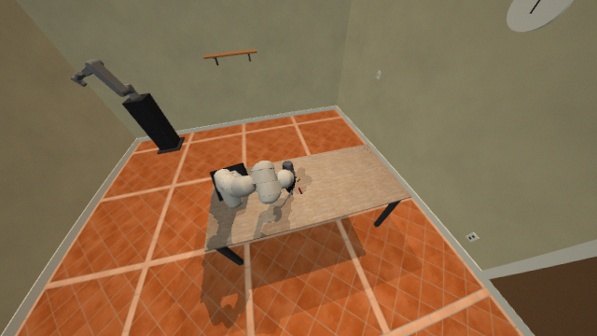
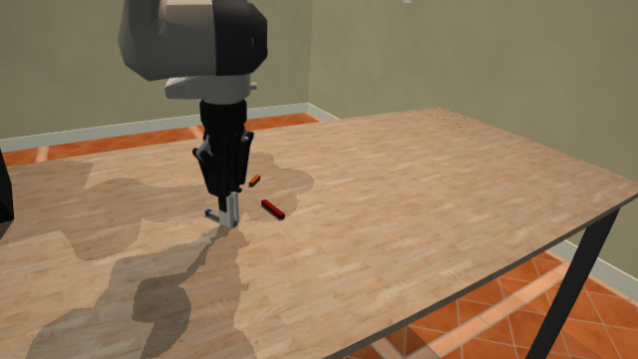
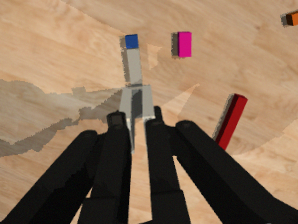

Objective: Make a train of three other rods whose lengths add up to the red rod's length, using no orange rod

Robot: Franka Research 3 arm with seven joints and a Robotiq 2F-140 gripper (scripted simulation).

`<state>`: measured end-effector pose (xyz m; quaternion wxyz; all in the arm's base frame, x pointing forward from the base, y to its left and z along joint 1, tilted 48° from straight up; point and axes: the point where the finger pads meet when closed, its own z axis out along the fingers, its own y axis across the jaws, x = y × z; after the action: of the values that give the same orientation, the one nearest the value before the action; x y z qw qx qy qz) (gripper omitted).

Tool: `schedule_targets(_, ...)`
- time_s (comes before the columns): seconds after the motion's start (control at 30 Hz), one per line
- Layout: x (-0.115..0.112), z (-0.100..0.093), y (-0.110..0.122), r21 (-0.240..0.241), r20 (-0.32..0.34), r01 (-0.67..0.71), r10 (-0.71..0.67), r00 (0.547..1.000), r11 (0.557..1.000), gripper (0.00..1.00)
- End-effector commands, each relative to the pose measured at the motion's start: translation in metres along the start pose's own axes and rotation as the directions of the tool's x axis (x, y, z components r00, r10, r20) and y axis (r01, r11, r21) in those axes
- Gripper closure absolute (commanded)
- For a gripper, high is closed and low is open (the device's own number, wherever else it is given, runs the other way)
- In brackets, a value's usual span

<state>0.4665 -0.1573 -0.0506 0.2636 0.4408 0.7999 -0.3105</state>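
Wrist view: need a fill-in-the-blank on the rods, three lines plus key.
1. The gripper is shut on one grey rod, and at the other grey rod's far end lies the ___ rod.
2. In the wrist view, the magenta rod lies to the ___ of that far-end rod.
3. The longest rod in view, beside the gripper, is ___.
Missing words: blue; right; red.
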Motion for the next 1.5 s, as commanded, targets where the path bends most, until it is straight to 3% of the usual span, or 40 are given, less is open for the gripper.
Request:
schedule_targets(0.0,0.0,0.001,0.0,0.0,0.0,-0.003,0.003,1.0,1.0,0.97)
schedule_targets(0.57,0.0,0.001,0.0,0.0,0.0,-0.003,0.003,1.0,1.0,0.85)
schedule_targets(1.07,0.0,-0.002,0.0,0.0,0.0,-0.003,0.003,1.0,1.0,0.85)
schedule_targets(1.23,0.0,-0.017,0.0,0.0,0.0,-0.003,0.003,1.0,1.0,0.85)
schedule_targets(1.47,0.0,-0.054,0.0,0.0,0.0,-0.003,0.003,1.0,1.0,0.85)
